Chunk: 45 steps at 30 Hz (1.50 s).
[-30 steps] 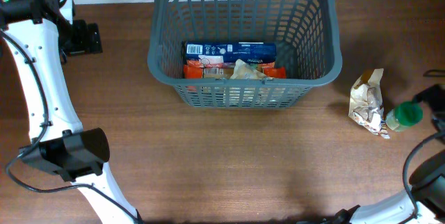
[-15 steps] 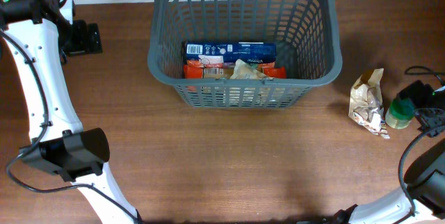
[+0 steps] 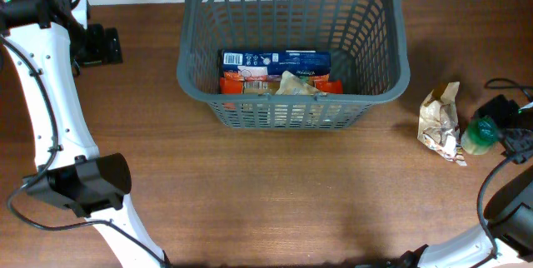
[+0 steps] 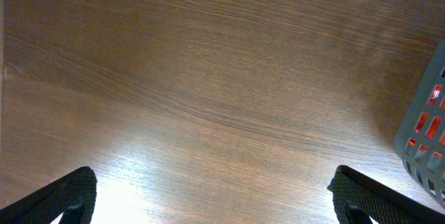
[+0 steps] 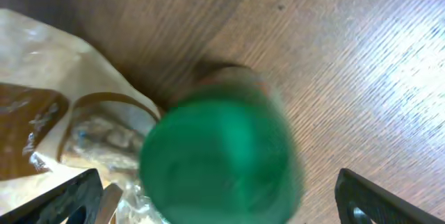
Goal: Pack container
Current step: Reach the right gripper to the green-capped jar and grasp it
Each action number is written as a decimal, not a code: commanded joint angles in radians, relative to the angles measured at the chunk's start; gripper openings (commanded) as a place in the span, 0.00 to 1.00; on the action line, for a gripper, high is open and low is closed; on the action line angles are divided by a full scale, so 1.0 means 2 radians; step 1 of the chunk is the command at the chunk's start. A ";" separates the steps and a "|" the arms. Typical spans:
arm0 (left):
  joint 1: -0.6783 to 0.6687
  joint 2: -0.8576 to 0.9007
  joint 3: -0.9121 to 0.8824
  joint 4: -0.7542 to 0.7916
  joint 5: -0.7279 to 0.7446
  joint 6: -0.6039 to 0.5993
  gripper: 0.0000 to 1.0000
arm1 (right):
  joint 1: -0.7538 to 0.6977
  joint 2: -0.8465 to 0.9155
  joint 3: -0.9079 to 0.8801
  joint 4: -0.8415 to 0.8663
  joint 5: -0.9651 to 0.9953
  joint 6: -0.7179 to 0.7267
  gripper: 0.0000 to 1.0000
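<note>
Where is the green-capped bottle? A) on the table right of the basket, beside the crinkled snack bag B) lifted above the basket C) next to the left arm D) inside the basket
A: the overhead view shows the green-capped bottle on the table beside the snack bag, right of the basket.

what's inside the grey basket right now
The basket holds a blue packet lying flat, orange-red packs in front of it and a crumpled beige bag on those. The near wall covers their lower parts.
</note>
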 commanded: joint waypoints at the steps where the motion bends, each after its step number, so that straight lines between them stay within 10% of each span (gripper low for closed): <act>1: 0.002 -0.001 -0.004 0.000 0.003 -0.007 0.99 | 0.002 -0.023 0.040 -0.013 -0.019 -0.012 1.00; 45: 0.002 -0.001 -0.004 0.000 0.003 -0.007 0.99 | 0.002 -0.016 -0.104 0.111 0.053 0.021 0.82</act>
